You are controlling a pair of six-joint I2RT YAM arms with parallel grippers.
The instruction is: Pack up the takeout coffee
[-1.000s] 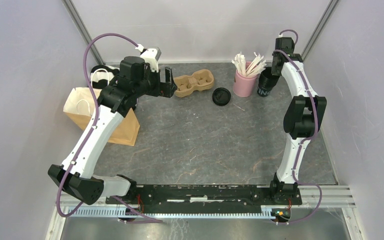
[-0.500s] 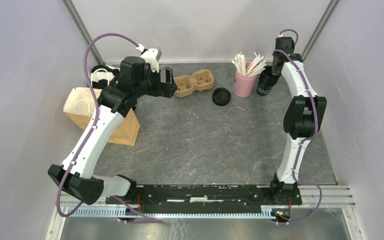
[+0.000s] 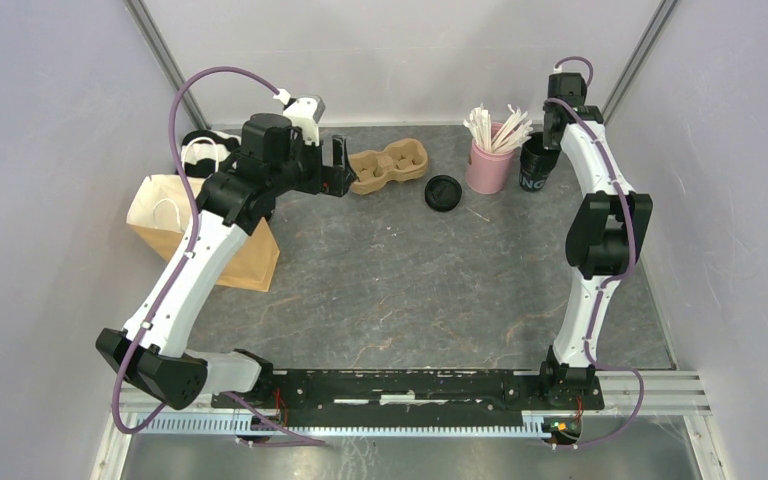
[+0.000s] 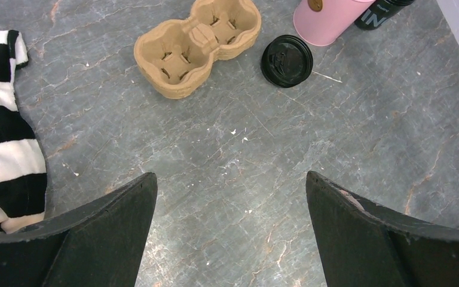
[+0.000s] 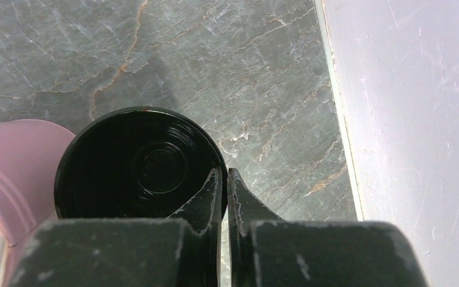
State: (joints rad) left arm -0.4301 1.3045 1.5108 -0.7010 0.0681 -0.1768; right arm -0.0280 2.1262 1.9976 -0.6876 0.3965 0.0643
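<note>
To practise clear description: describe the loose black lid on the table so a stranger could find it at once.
Look along the far edge of the table, where a brown carrier tray and a pink cup of sticks stand. The lid lies flat between them, slightly nearer. It is the only low black disc; the black cup beside the pink one stands tall.

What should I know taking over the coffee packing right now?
Left gripper: open, empty, hovering near the carrier tray.
Right gripper: shut on the rim of the lidless black cup, beside the pink cup.
Black lid lies loose between tray and pink cup.
Done: nothing packed; tray holes empty.
Left: lid the cup, seat it in the tray; only one cup in view.
</note>
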